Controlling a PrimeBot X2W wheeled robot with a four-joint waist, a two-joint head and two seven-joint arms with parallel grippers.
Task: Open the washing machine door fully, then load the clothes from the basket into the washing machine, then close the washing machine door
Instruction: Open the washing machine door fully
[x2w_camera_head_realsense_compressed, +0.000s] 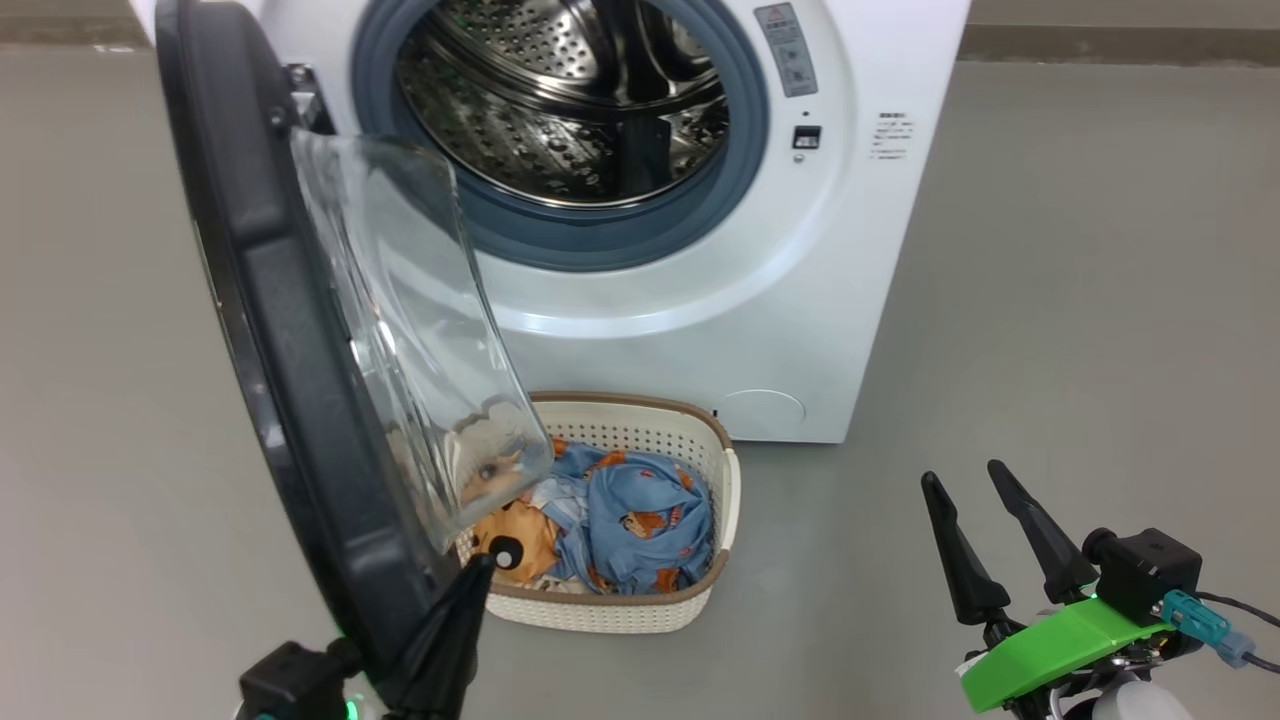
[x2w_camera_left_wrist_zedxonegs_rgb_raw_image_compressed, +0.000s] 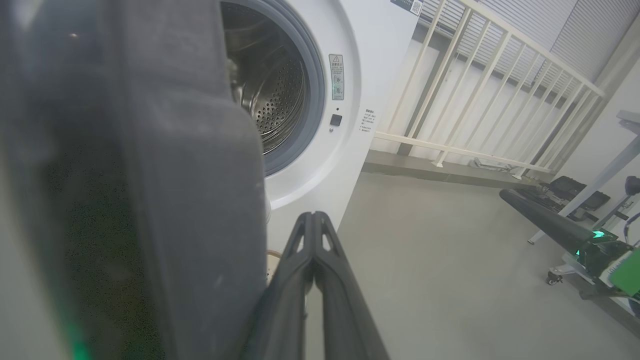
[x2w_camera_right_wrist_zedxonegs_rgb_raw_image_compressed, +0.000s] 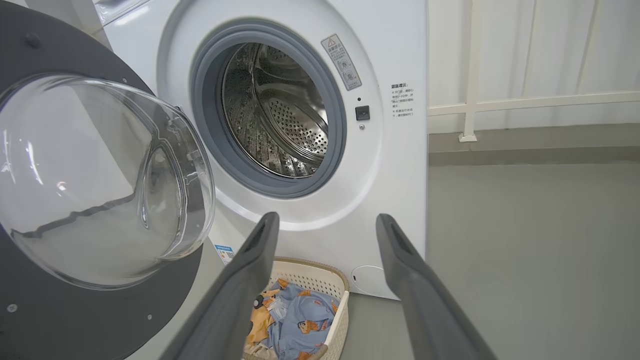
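Left gripper (x2w_camera_head_realsense_compressed: 478, 570), jaws clenched on nothing, sits just beside the washing machine door (x2w_camera_head_realsense_compressed: 260, 300), swung wide; right gripper (x2w_camera_head_realsense_compressed: 962, 475) jaws released, empty; clothes (x2w_camera_head_realsense_compressed: 640, 520) all in the basket (x2w_camera_head_realsense_compressed: 725, 470) near the washing machine (x2w_camera_head_realsense_compressed: 900, 250), drum (x2w_camera_head_realsense_compressed: 560, 110) bare: loading, closing yet to do.

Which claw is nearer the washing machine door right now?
The left. The left claw, shut, sits right beside the lower edge of the door; whether it touches is unclear. The right claw, open, hangs over the floor, beyond the basket.

Smooth grey floor (x2w_camera_head_realsense_compressed: 1080, 300), white slatted railing (x2w_camera_left_wrist_zedxonegs_rgb_raw_image_compressed: 450, 150) on a low grey kerb (x2w_camera_right_wrist_zedxonegs_rgb_raw_image_compressed: 530, 145), even indoor light
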